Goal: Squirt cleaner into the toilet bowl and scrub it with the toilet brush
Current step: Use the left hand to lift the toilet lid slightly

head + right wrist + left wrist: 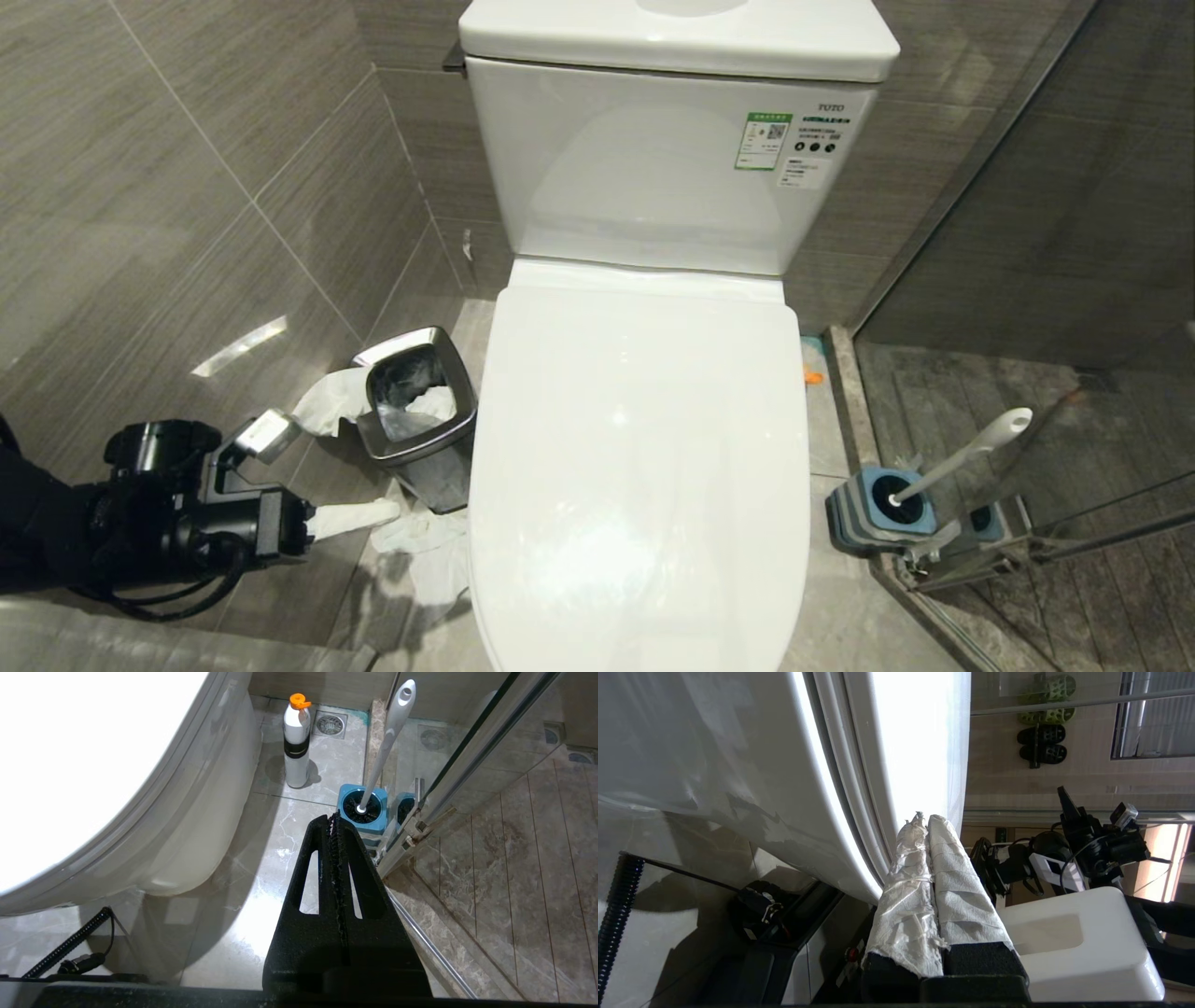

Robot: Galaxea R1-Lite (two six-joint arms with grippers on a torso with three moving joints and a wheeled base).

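Toilet bowl (644, 523): hidden under closed lid | left end effector (387, 512): pressed together, empty | cleaner (810, 375): mostly hidden

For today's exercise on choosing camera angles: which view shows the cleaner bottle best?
The right wrist view. The cleaner bottle stands upright on the floor beside the toilet base, seen whole with its orange cap. The head view shows only a speck of orange past the closed lid's edge. The left wrist view does not show it.

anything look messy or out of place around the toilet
Yes. Crumpled white tissue lies on the floor beside the steel bin, and more hangs over its rim. The left gripper has fingers wrapped in paper. The toilet lid is down.
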